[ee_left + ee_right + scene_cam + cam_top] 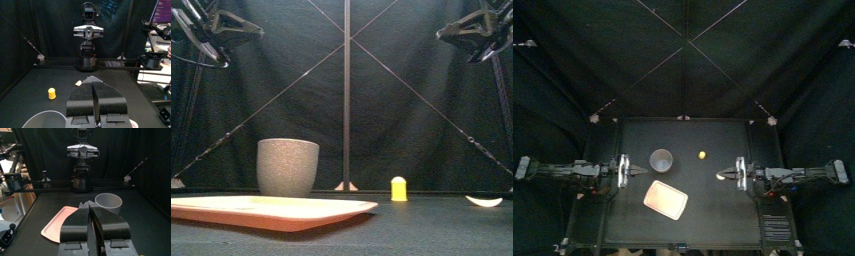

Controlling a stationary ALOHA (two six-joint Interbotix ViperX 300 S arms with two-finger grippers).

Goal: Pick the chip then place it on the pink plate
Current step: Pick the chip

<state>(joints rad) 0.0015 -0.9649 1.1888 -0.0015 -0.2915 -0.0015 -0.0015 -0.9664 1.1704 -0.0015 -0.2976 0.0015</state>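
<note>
The chip (pixel 720 176) lies on the desk (pixel 714 215), right of middle, as a small pale speck close to the tips of the right gripper (pixel 731 174). From above it is too small to tell whether the two touch. The front view shows it better, as a pale curved sliver lying flat near the right edge. In the left wrist view it is a small pale wedge on the bare desk.

The tray (pixel 665 199) sits left of middle toward the front, well apart from the chip. The front view cuts off its left end, and in the right wrist view the jaws cover part of it.

A grey speckled cup (pixel 661 158) stands behind the tray. In the left wrist view only an arc of its rim shows, cut off at the edge and partly behind the jaws. A small yellow toy (pixel 703 155) stands upright to the right of the cup. Its kind is hard to make out.

The left gripper (pixel 620 172) hovers at the desk's left side. In its wrist view the jaws meet along a thin line, closed on nothing. The right gripper is closed and empty in the same way. In the front view only the grippers of both arms show, at the top corners.
</note>
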